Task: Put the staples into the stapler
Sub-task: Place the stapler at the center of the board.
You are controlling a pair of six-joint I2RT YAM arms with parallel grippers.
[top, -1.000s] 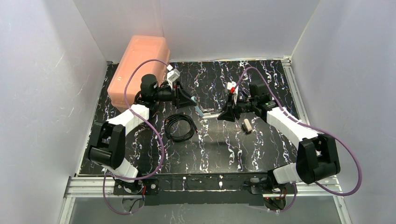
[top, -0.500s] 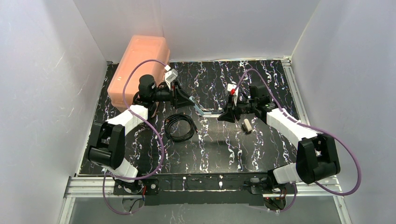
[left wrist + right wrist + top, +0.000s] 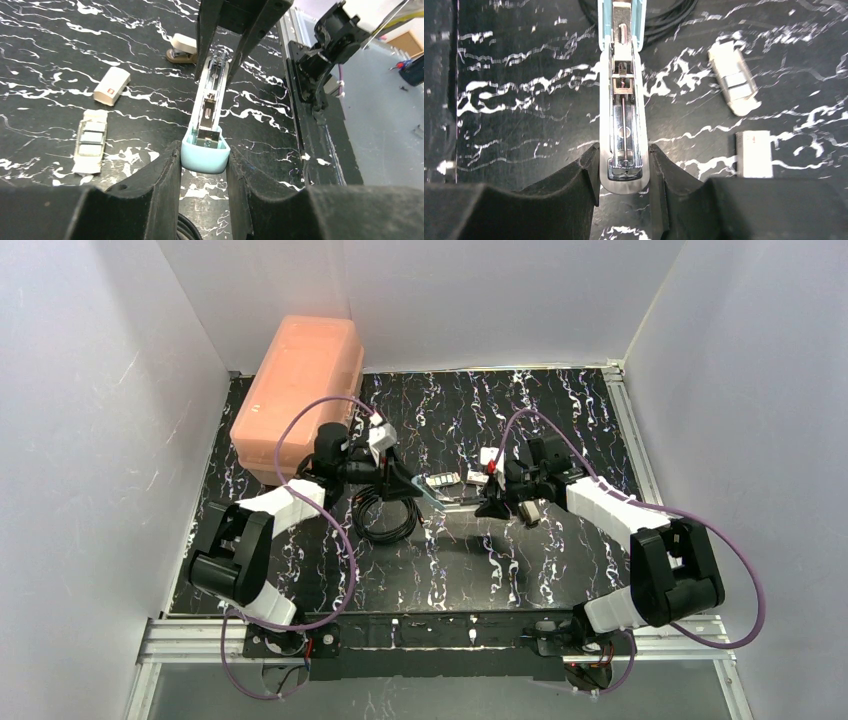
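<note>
The light-blue stapler (image 3: pixel 452 499) is folded open, stretched lengthwise between my two grippers just above the table. My left gripper (image 3: pixel 202 160) is shut on its rounded blue plastic end (image 3: pixel 205 155). My right gripper (image 3: pixel 624 165) is shut on the silver base end, and the metal channel (image 3: pixel 623 110) faces up. The staples (image 3: pixel 91 142) lie as silvery strips in a tan cardboard sleeve on the table beside the stapler, also seen in the right wrist view (image 3: pixel 734 77) and from above (image 3: pixel 441 481).
A small white block (image 3: pixel 111 86) (image 3: pixel 754 153) lies near the staples. A tan-and-white small object (image 3: pixel 530 510) sits by the right gripper. A coiled black cable (image 3: pixel 385 515) lies under the left gripper. A pink box (image 3: pixel 300 390) stands at the back left.
The stapler is still stretched between both grippers. Both grippers moved lower and slightly nearer the front, uncovering the staples behind them.
</note>
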